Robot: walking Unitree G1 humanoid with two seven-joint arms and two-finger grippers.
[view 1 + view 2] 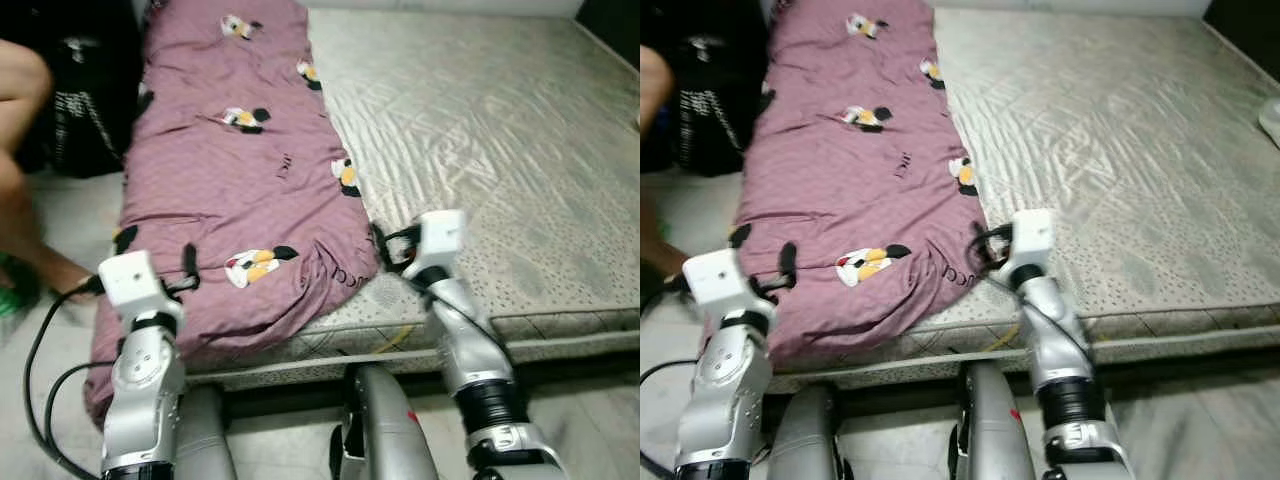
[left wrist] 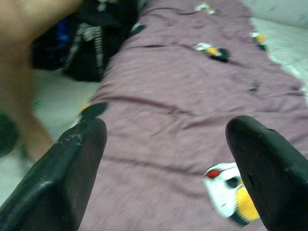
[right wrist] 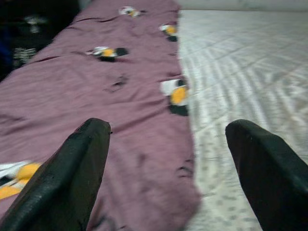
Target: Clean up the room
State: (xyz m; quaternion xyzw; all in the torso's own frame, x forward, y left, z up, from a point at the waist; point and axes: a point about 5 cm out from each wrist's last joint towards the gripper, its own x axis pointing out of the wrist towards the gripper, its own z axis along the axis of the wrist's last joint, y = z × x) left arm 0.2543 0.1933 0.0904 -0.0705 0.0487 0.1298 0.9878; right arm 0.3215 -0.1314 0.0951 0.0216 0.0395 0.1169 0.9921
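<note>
A mauve blanket (image 1: 235,180) with small penguin prints lies folded lengthwise along the left side of a grey quilted mattress (image 1: 500,130). Its near end hangs over the bed's front left corner. My left gripper (image 2: 166,163) is open just above the blanket's near left edge, with nothing between its fingers (image 2: 72,178). My right gripper (image 3: 168,159) is open too, hovering over the blanket's near right edge where it meets the mattress (image 3: 240,72).
A person's bare leg (image 1: 25,170) stands on the floor at the left of the bed, beside dark bags (image 1: 85,100). A black cable (image 1: 40,370) trails from my left arm. The mattress's front edge (image 1: 560,325) runs across below my right arm.
</note>
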